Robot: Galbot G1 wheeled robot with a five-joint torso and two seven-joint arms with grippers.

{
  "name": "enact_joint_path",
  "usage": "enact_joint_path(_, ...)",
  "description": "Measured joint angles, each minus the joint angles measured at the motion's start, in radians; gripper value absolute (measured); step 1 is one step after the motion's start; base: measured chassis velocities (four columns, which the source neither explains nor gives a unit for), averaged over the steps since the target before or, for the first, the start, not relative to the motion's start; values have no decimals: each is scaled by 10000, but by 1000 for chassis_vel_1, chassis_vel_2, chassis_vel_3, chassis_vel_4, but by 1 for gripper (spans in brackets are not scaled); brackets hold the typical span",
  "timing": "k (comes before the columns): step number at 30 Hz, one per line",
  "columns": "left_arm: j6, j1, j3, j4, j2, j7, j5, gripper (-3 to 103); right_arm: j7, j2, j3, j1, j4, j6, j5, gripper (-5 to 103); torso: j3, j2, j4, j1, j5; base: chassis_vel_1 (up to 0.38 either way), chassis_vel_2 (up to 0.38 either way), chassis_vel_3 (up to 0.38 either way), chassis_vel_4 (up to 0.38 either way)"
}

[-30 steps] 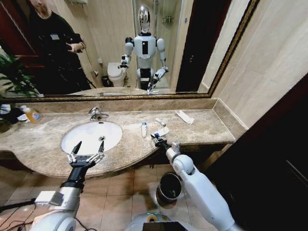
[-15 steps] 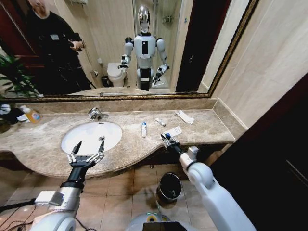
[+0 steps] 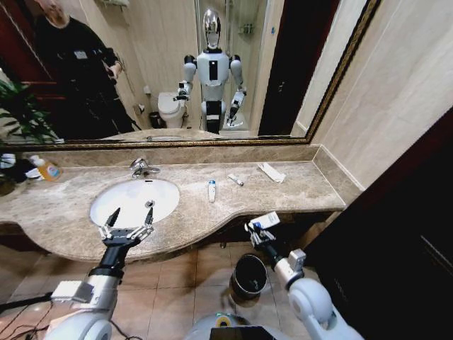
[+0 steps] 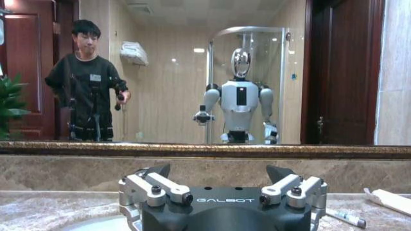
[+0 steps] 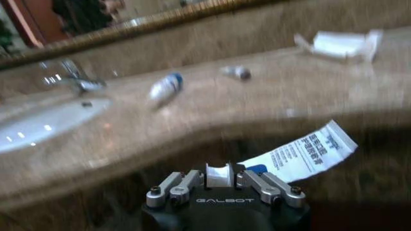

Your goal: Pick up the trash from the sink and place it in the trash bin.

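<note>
My right gripper (image 3: 258,231) is shut on a piece of trash, a white tube with blue marks (image 3: 266,220), held just off the counter's front edge and above the black trash bin (image 3: 249,275) on the floor. In the right wrist view the tube (image 5: 301,151) sticks out sideways from the shut gripper (image 5: 218,179). More trash lies on the counter right of the sink (image 3: 134,202): a blue-capped white tube (image 3: 211,190), a tiny tube (image 3: 236,180) and a flat white packet (image 3: 272,172). My left gripper (image 3: 127,228) hangs open over the sink's near rim.
A chrome faucet (image 3: 141,168) stands behind the basin. An orange-liquid bottle (image 3: 46,168) sits at the far left by a plant. The mirror runs along the back and a tiled wall closes the counter's right end. The floor is tiled around the bin.
My right gripper has drawn back from the counter toward me and lower, carrying the white tube off the edge to above the bin. The left arm has not moved.
</note>
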Motion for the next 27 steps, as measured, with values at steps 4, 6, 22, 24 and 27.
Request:
enact_joint_path(4, 0, 0, 0, 0, 0, 0, 0, 100, -174, 412, -127, 220, -870, 4, -205, 21, 0, 0, 0, 0, 0, 0, 0, 0, 0)
enact_joint_path(6, 0, 0, 0, 0, 0, 0, 0, 100, -422, 725, -188, 508, -1908, 148, -495, 21, 1, 0, 0, 0, 0, 0, 0, 0, 0)
enact_joint_path(22, 0, 0, -1, 0, 0, 0, 0, 100, -592, 1190, -180, 2217, -7540, 1703, -800, 21, 1, 0, 0, 1, -1, 0, 0, 0, 0)
enact_joint_path(24, 0, 0, 0, 0, 0, 0, 0, 100, -592, 1212, -187, 2312, -7805, 1839, -801, 21, 1, 0, 0, 1, 0, 0, 0, 0, 0)
enact_joint_path(27, 0, 0, -1, 0, -1, 0, 0, 100, -587, 1352, -239, 2662, -8775, 2221, -826, 21, 2, 0, 0, 1, 0, 0, 0, 0, 0)
